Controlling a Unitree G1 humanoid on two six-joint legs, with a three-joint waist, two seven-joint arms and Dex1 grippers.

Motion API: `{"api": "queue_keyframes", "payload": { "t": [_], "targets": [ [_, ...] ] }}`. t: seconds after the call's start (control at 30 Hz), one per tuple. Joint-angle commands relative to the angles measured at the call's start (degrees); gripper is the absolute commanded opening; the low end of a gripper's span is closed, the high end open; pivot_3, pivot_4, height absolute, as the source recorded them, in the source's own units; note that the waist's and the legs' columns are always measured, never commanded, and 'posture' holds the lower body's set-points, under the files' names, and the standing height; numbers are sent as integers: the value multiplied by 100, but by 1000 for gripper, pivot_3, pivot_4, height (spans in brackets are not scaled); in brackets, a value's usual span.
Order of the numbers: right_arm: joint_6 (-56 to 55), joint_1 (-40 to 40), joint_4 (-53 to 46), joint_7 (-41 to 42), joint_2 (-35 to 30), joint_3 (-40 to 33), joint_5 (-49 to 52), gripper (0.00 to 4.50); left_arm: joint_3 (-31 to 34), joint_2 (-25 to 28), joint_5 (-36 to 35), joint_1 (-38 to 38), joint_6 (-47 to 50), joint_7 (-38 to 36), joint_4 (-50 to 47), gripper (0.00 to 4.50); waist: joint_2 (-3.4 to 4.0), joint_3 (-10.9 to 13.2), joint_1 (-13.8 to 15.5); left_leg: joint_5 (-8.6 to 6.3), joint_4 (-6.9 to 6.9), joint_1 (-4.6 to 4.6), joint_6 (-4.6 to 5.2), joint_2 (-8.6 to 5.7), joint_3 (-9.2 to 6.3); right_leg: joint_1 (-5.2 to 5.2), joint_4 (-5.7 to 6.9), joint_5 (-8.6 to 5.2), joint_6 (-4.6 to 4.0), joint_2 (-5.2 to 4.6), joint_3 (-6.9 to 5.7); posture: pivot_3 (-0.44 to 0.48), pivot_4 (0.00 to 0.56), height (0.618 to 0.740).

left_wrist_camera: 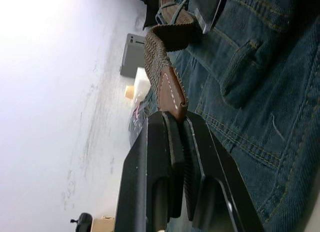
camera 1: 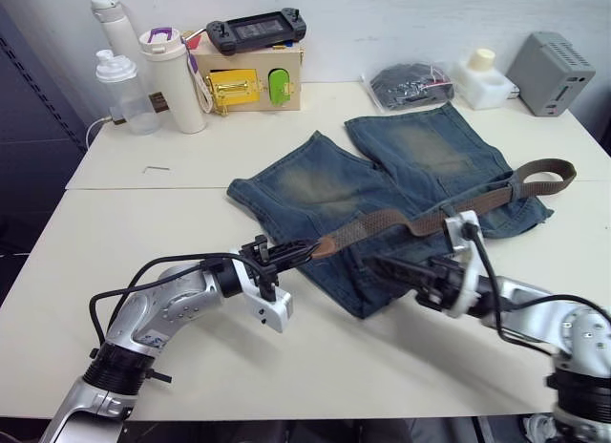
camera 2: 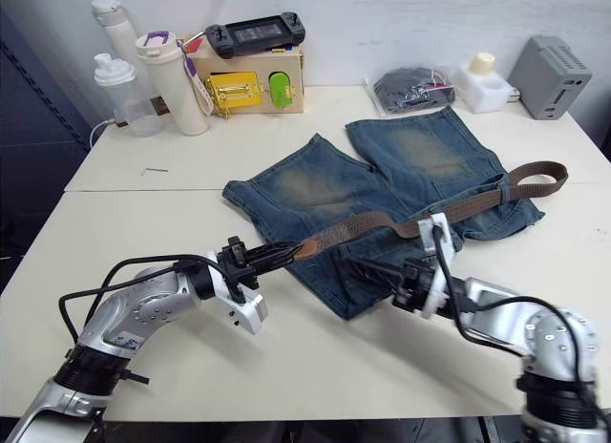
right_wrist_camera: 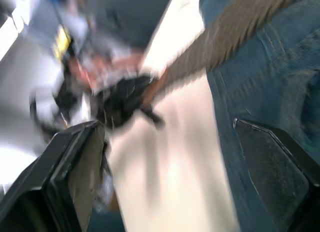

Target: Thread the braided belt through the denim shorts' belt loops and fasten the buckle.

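left claw (camera 1: 304, 251): pinching the belt (camera 1: 401, 221) tip
right claw (camera 2: 355, 266): spread over the shorts (camera 1: 382, 190)
advice: keep tip flat, aim it under the nearest loop

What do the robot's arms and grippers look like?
Both arms are silver metal with black joint rings near the base and loose black cables looping outside. The left gripper and right gripper have black fingers on white and black wrist housings.
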Motion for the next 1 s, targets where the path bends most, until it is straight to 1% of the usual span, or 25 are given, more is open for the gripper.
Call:
{"api": "queue_keyframes", "payload": {
  "t": [0.03,0.13,0.23,0.27,0.3,0.33,0.37,0.4,0.43,0.47,0.5,0.53,0.57,0.6,0.63,0.67,0.7,0.77,0.87,1.0],
  "targets": [
    [-849,-73,-67,-1109,365,28,666,4454,54,35,-18,-49,-48,47,-80,0,1,0,-8,0,-1,1,0,0,-2,0,0,0,0,3,0,0,150,645],
    [-1131,-159,-18,-1466,590,-26,666,4454,46,43,-18,-58,-51,40,-65,0,2,-1,-25,0,-4,5,0,-1,-6,1,1,0,0,7,-3,0,150,645],
    [-1229,-180,-42,-1622,578,33,666,3745,42,38,-15,-68,-47,37,-76,0,3,-2,-47,0,-6,6,0,-2,-7,1,2,0,0,8,-5,0,150,645],
    [-1258,-176,-75,-1637,618,37,666,3309,43,34,-15,-72,-43,37,-80,0,3,-1,-51,0,-7,7,0,-2,-7,1,2,0,0,8,-5,0,150,645],
    [-1301,-173,-108,-1649,662,32,666,3032,42,33,-12,-74,-43,38,-82,0,3,-2,-59,0,-7,7,0,-3,-7,1,3,0,0,8,-5,0,150,645],
    [-1362,-176,-137,-1670,731,12,666,2856,41,33,-14,-74,-45,36,-85,0,3,-2,-72,0,-7,8,0,-3,-10,1,4,0,0,8,-5,0,150,645],
    [-1411,-188,-153,-1690,785,-1,666,2407,33,39,-52,-76,-63,20,-85,0,3,-2,-90,0,-8,8,0,-4,-11,1,5,0,0,8,-6,0,150,645],
    [-1434,-199,-161,-1703,803,1,666,1821,20,46,-108,-74,-74,-12,-88,0,4,-2,-143,0,-9,9,0,-4,-12,1,6,0,0,8,-6,0,150,645],
    [-1441,-205,-170,-1716,800,18,666,1415,4,56,-173,-68,-79,-53,-97,0,4,-3,-153,0,-16,12,0,-4,-16,2,6,0,0,9,-8,0,150,645],
    [-1449,-210,-176,-1737,795,32,666,904,-16,75,-211,-65,-101,-92,-111,0,4,-3,-156,0,-18,14,0,-4,-15,2,6,0,0,9,-8,0,150,645],
    [-1499,-231,-168,-1774,826,17,666,746,-36,89,-364,-42,-101,-163,-127,397,7,-4,-186,0,-19,14,0,-4,-15,2,7,0,0,8,-8,0,150,645],
    [-1544,-250,-160,-1800,841,4,666,317,-38,93,-466,-23,-84,-204,-140,805,7,-4,-211,0,-26,17,0,-4,-15,1,7,0,0,8,-8,0,150,645],
    [-1581,-274,-131,-1814,828,-13,666,0,-41,88,-600,-13,-50,-252,-135,1292,8,-4,-231,0,-27,18,0,-3,-16,1,7,0,0,8,-8,0,150,645],
    [-1609,-295,-73,-1806,752,-40,666,0,-37,74,-701,5,40,-310,-131,1446,9,-5,-267,0,-28,18,0,-3,-16,1,7,0,1,8,-8,0,150,645],
    [-1625,-309,7,-1792,665,-87,656,0,-26,58,-795,35,143,-378,-136,1925,9,-5,-276,0,-28,18,0,-5,-20,2,7,0,1,8,-8,0,150,645],
    [-1613,-329,99,-1740,569,-150,615,0,-24,57,-916,80,258,-478,-156,2203,10,-5,-290,0,-28,18,0,-6,-20,2,7,0,1,8,-8,0,150,645],
    [-1558,-347,195,-1641,437,-214,501,0,-35,74,-1154,166,420,-633,-211,2657,10,-5,-301,0,-29,18,0,-6,-20,2,7,0,1,8,-8,0,150,645],
    [-1519,-393,352,-1494,246,-287,302,0,-24,101,-1656,341,718,-901,-359,2657,12,-6,-297,0,-30,18,0,-6,-22,1,7,0,1,8,-8,0,150,645],
    [-1489,-536,665,-1149,-16,-347,-56,0,65,198,-2590,767,1357,-1380,-735,2657,13,-6,-306,0,-32,18,1,-9,-24,1,6,0,0,7,-8,0,150,645],
    [-1326,-698,1107,-453,-244,-261,-797,0,195,409,-3366,1508,2227,-1880,-1326,2657,20,-6,-345,0,-46,22,0,-7,-24,2,2,0,0,6,-7,0,150,645]
  ]
}}
